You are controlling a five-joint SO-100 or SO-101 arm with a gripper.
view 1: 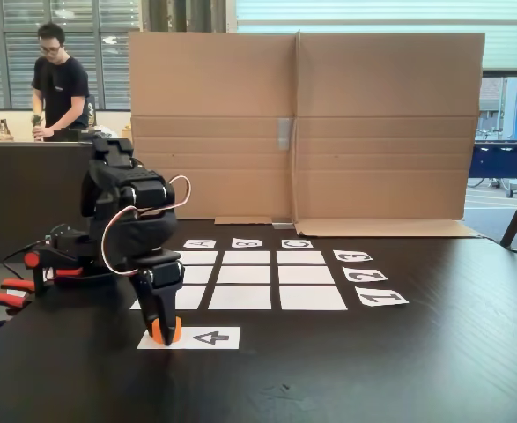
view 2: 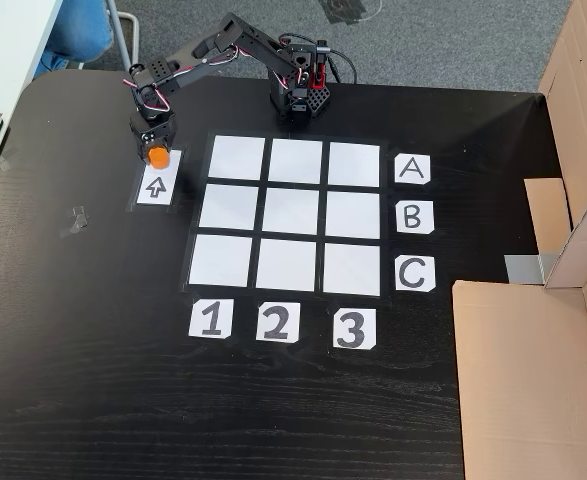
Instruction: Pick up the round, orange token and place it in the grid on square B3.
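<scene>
The orange token [view 1: 165, 331] [view 2: 157, 157] stands on the end of a white strip with a black arrow [view 1: 207, 337] [view 2: 155, 186], beside the grid. My gripper [view 1: 163, 328] [view 2: 156, 153] reaches straight down over the token, and its black fingers look closed against the token's sides. The grid [view 1: 246, 275] [view 2: 291, 213] of nine white cells lies bare. Square B3 [view 1: 247, 257] [view 2: 353, 214] is the middle cell of the row nearest the letter cards and has nothing on it.
Letter cards [view 2: 412, 217] and number cards [view 2: 276, 322] border the grid. A cardboard wall [view 1: 302, 123] stands behind the table. The arm's base [view 2: 298, 95] sits at the table edge with red clamps [view 1: 3, 300]. A person [view 1: 57, 84] stands far behind.
</scene>
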